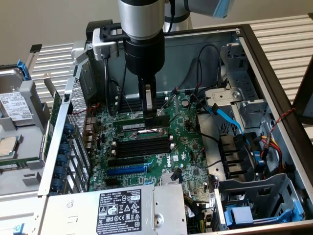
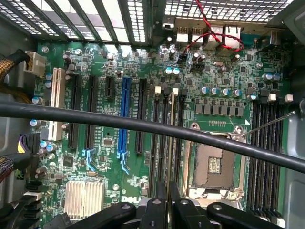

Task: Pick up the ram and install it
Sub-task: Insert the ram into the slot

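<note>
My gripper reaches straight down into the open computer case and is shut on the ram, a thin dark-green stick with a pale label strip. The stick lies level, just over the motherboard. In the wrist view the ram is seen edge-on, running out from between the fingers of the gripper. It lines up with the bank of black memory slots beside the CPU socket. In the exterior view those memory slots lie just in front of the stick. Whether the stick touches a slot I cannot tell.
A blue expansion slot lies toward the power supply. A black cable crosses the wrist view. Case walls ring the board, with drive cages at the exterior view's right. A hard drive lies outside the case at its left.
</note>
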